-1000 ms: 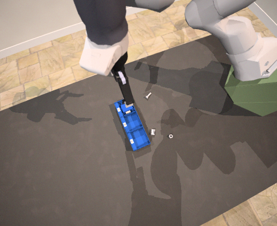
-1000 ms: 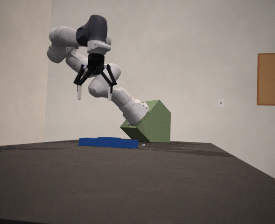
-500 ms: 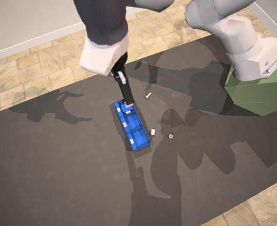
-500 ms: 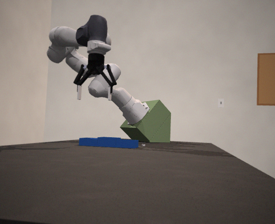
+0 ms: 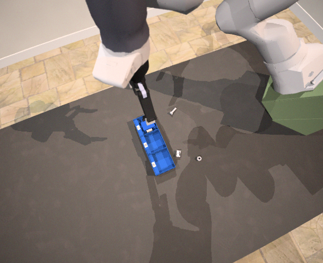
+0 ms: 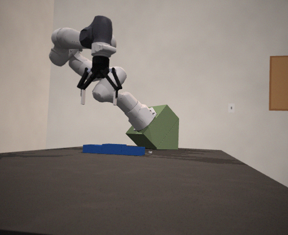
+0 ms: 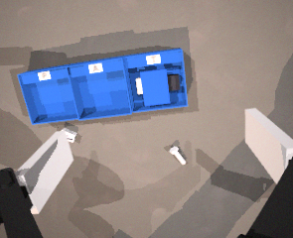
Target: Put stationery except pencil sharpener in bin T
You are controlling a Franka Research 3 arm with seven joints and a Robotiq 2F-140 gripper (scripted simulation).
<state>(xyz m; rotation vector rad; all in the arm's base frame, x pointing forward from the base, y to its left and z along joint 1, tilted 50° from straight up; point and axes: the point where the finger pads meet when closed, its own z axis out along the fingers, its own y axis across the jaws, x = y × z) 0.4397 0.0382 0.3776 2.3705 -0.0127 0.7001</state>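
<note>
Gripper [image 6: 99, 97] hangs high above the dark table [image 6: 164, 192], fingers spread wide with nothing between them. Blue three-compartment bin row [image 5: 154, 149] sits on the table; the end compartment under the gripper holds a white item [image 7: 140, 85] and a dark item [image 7: 174, 83], labels too small to read. Bolt [image 5: 172, 110], small white piece [image 5: 179, 153] and nut [image 5: 198, 158] lie on the table beside the bins

From above, a finger [image 5: 147, 108] covers part of the blue bins' [image 5: 156, 149] far compartment, and their white labels [image 7: 94, 67] are too small to read.
</note>
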